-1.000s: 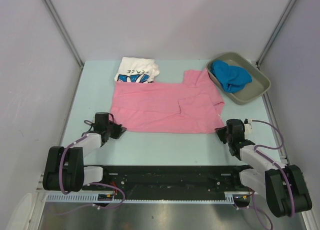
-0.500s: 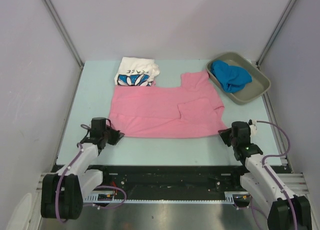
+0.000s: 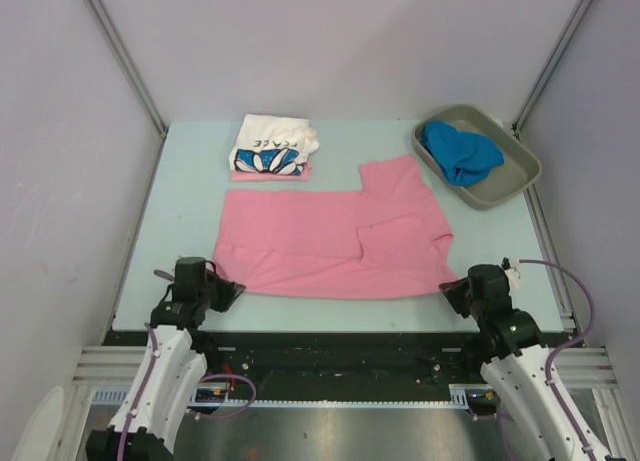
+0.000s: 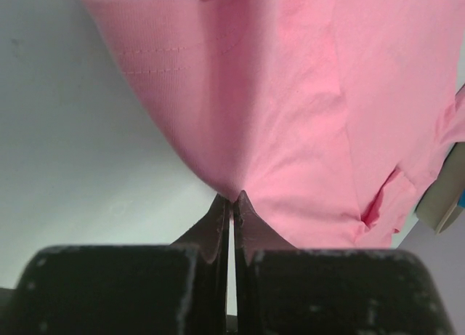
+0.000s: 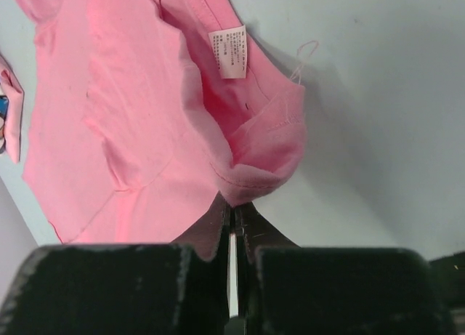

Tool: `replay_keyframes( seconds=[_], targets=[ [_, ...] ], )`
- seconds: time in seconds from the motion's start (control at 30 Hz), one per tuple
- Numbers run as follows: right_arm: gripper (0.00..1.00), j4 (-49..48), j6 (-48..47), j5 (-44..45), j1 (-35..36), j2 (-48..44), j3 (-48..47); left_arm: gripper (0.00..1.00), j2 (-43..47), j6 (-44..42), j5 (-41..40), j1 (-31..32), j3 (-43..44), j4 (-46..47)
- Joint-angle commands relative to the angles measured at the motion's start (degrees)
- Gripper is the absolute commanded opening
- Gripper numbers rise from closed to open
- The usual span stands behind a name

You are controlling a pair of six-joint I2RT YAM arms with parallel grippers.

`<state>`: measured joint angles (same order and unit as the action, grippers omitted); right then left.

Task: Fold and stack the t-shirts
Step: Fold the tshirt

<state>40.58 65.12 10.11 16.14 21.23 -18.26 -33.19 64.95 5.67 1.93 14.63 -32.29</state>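
Observation:
A plain pink t-shirt lies spread across the table, its near edge close to the front. My left gripper is shut on its near left corner. My right gripper is shut on its near right corner, by the neck label. A folded white t-shirt with blue-black print lies at the back on another folded pink one. A bright blue t-shirt lies bunched in the tray.
The grey-olive tray stands at the back right corner. The table's front edge and the black rail run just in front of both grippers. Bare table lies left of the pink shirt.
Both grippers have pulled back toward the front edge, dragging the pink t-shirt nearer. It has come off the folded stack, whose lower pink shirt now shows.

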Motion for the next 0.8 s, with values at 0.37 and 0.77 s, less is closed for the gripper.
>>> replay_keyframes(
  seconds=[0.37, 0.77],
  targets=[
    [0.00, 20.4, 6.3, 2.6, 7.0, -12.9, -3.6, 0.00, 19.8, 3.0, 1.3, -0.4, -2.5, -19.5],
    [0.68, 20.1, 5.5, 1.2, 7.2, -12.2, -3.7, 0.79, 19.3, 3.2, 1.5, 1.1, -0.9, -20.5]
  ],
)
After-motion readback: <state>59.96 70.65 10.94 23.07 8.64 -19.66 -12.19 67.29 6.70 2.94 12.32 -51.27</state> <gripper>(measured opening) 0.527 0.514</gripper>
